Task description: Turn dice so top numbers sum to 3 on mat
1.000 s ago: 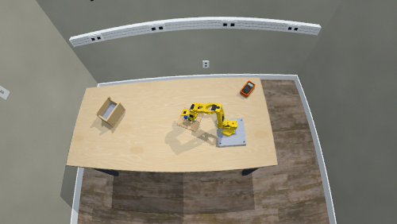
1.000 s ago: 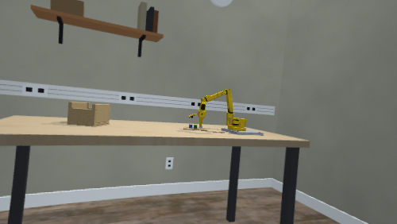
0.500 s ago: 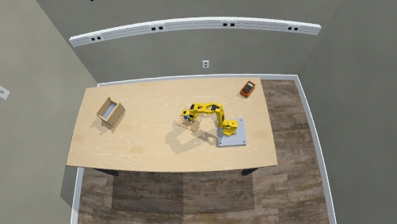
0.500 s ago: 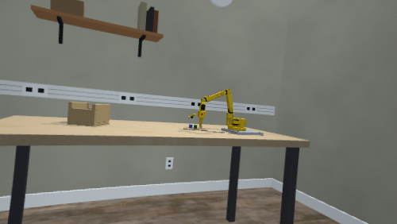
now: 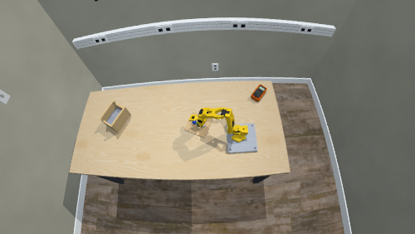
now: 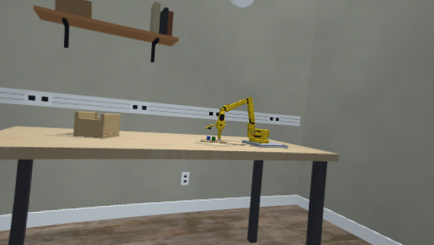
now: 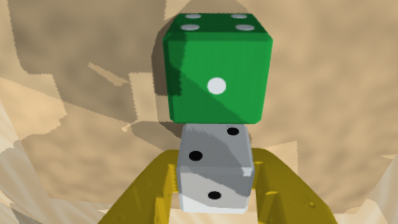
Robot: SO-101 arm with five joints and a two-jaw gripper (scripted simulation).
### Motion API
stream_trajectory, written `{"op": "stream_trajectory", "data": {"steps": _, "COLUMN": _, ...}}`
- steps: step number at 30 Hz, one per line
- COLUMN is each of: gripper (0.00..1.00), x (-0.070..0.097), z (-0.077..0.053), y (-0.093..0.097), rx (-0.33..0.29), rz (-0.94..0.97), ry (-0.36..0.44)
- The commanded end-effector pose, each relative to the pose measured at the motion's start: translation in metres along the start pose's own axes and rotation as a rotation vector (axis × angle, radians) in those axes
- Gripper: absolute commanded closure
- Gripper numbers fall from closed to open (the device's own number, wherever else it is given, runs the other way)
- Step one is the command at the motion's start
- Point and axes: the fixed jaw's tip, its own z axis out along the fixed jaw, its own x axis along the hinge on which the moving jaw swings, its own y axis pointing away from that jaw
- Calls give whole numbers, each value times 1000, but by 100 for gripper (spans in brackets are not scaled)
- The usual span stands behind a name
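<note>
Yellow arm (image 6: 243, 114) on a grey base plate (image 6: 278, 145) at the wooden table's (image 6: 130, 145) 3 o'clock end, gripper (image 6: 219, 130) hanging over blue die (image 6: 208, 138) and green die (image 6: 213, 138), open wooden box (image 6: 96, 124) toward 9 o'clock, wall shelf (image 6: 108, 27) at 11 o'clock.

The yellow arm (image 5: 222, 116) reaches from its base toward nine o'clock in the top view, elbow raised, wrist bent downward. Its gripper (image 7: 215, 192) is clamped on a white die (image 7: 215, 167), yellow fingers flanking both sides.
</note>
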Motion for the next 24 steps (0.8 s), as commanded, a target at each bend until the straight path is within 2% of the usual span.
{"op": "stream_trajectory", "data": {"steps": 1, "gripper": 92, "x": 5, "z": 5, "y": -1, "rx": 0, "rz": -3, "ry": 27}}
{"op": "stream_trajectory", "data": {"steps": 14, "gripper": 88, "x": 5, "z": 5, "y": -1, "rx": 0, "rz": -3, "ry": 27}}
{"op": "stream_trajectory", "data": {"steps": 24, "gripper": 80, "x": 5, "z": 5, "y": -1, "rx": 0, "rz": -3, "ry": 27}}
